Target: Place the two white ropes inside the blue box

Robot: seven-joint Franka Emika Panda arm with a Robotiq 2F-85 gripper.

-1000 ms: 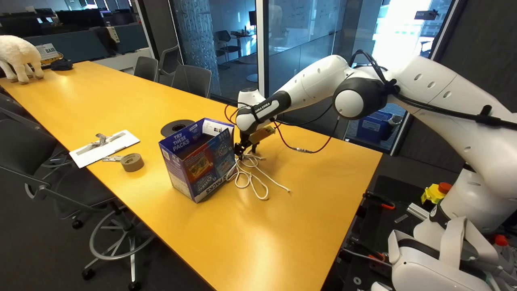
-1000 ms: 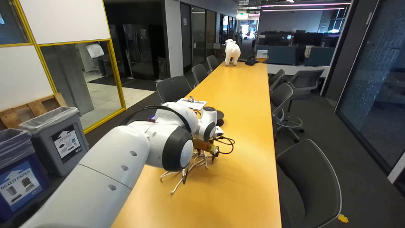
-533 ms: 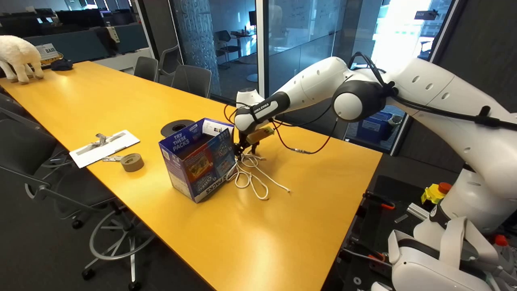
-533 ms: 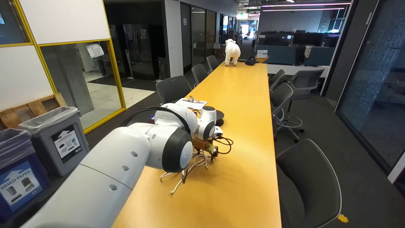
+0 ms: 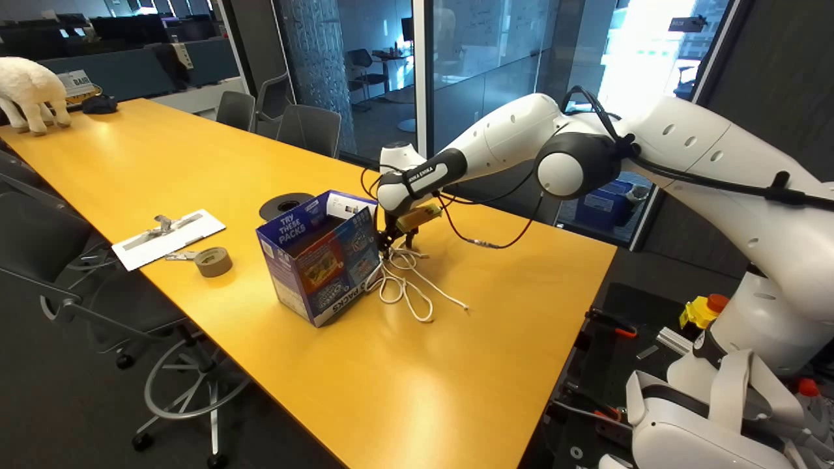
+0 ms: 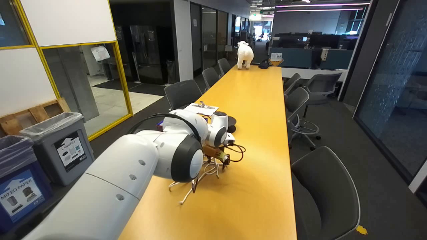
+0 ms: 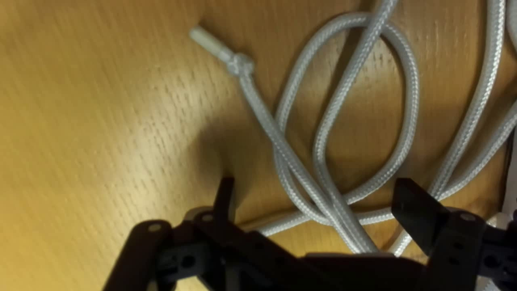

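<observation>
Pincer [image 7: 315, 184] spread wide, low over tabletop [image 5: 456, 371], some strands of white ropes [image 7: 339, 212] lying between its jaws; tangle outside blue box [image 5: 339, 267], just beside its wall

White ropes [image 7: 337, 205], finely braided, are set off by a golden-yellow, wood-grained table [image 5: 417, 384]. The blue box [image 5: 326, 280] is printed with orange-red and lighter-blue panels and white lettering; the gripper [image 7: 315, 184] is finished in black, the tape roll [image 5: 215, 264] in brown.
</observation>
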